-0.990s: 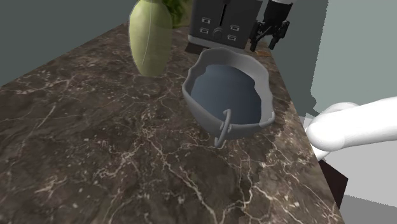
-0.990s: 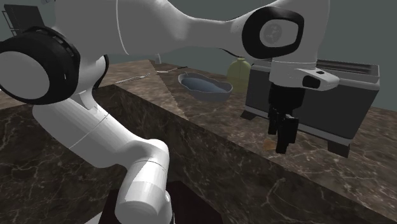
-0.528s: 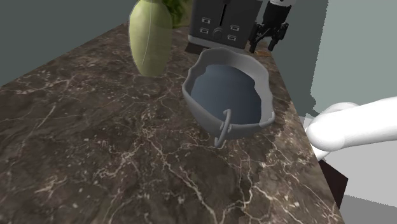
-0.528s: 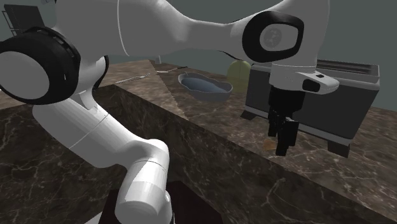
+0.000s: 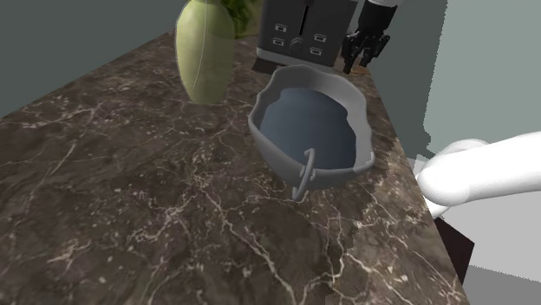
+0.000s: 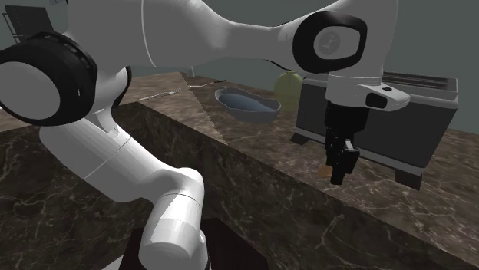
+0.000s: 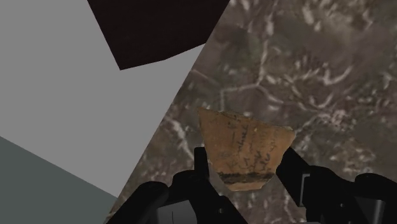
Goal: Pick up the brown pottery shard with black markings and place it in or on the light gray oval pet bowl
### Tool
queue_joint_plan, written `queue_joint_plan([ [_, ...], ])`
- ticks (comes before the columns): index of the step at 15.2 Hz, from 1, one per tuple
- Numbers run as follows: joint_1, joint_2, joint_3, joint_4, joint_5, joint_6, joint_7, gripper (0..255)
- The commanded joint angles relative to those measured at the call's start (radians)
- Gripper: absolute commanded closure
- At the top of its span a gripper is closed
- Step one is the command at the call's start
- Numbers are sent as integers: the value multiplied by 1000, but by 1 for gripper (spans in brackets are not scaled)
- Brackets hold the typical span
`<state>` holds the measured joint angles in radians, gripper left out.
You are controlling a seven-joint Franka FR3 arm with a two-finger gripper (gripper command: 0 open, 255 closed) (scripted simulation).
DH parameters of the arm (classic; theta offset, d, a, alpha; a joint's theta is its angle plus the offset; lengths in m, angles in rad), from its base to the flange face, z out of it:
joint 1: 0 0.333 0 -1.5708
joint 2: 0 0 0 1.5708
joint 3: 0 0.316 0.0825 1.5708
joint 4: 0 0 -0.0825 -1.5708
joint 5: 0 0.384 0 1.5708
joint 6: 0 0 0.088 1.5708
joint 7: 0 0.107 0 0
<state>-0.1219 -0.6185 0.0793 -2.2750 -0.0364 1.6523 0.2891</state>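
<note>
A brown pottery shard (image 7: 245, 147) with black markings lies on the dark marble counter, close to the counter's edge. My black gripper (image 7: 245, 161) is around it, with one finger against each side of the shard. In the shoulder view the gripper (image 5: 362, 54) hangs at the far end of the counter, behind the bowl. The grey-blue oval pet bowl (image 5: 264, 137) stands mid-counter, tilted, with a small handle at its near end. In the second exterior view the gripper (image 6: 338, 170) points down in front of a dark appliance, a brown sliver of the shard (image 6: 323, 173) beside its tip, and the bowl (image 6: 247, 112) stands farther back.
A green vase (image 5: 205, 48) stands at the shoulder view's left of the bowl. A dark grey boxy appliance (image 6: 384, 115) sits right behind the gripper. The counter drops off just beside the shard, with grey floor and a black area beyond.
The fingers have drawn together from wide apart and now press on the shard. The hand stays in about the same place in front of the appliance.
</note>
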Motion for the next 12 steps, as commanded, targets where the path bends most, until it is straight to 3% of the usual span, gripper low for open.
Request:
queue_joint_plan([
  [1, -2, 3, -2, -5, -5, -1, 1, 255],
  [12, -5, 23, -1, 131, -6, -116, -5, 255],
])
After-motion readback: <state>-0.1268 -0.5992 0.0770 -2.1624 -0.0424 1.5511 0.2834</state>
